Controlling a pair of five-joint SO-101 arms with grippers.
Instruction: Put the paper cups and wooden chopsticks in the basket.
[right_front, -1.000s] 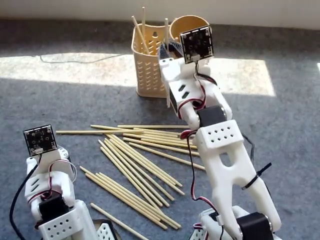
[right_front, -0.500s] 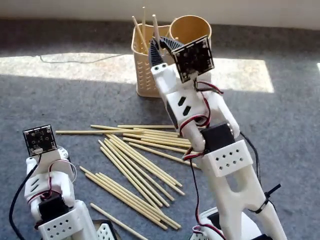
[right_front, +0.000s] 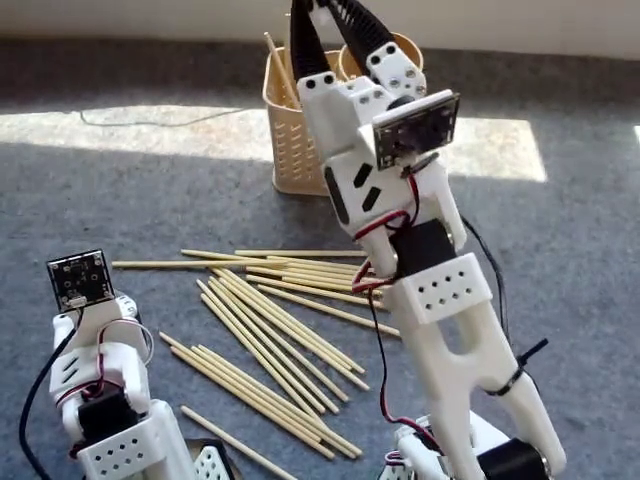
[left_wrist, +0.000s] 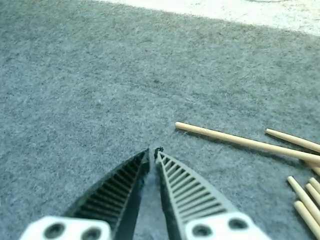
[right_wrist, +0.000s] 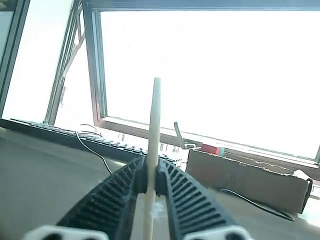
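Note:
Many wooden chopsticks (right_front: 280, 310) lie scattered on the grey carpet in the high view. Behind them stands the cream slotted basket (right_front: 290, 140) with a few chopsticks upright in it, and a tan paper cup (right_front: 405, 48) sits close against its far right side. My right gripper (right_wrist: 151, 167) is raised above the basket, pointing upward, shut on one chopstick (right_wrist: 155, 120) that sticks out past its fingertips. Low over bare carpet, my left gripper (left_wrist: 152, 156) is shut with nothing in it, and a chopstick (left_wrist: 235, 141) lies just ahead of it.
A sunlit strip (right_front: 130, 130) crosses the carpet behind the pile. The left arm (right_front: 95, 340) stands at the near left corner. A thin cable (right_front: 150, 122) lies left of the basket. The right wrist view faces a window (right_wrist: 210, 70) and a cardboard box (right_wrist: 245, 180).
The right arm has lifted and tipped its gripper upward above the basket, carrying the chopstick up with it. The left arm and the pile on the carpet have not moved.

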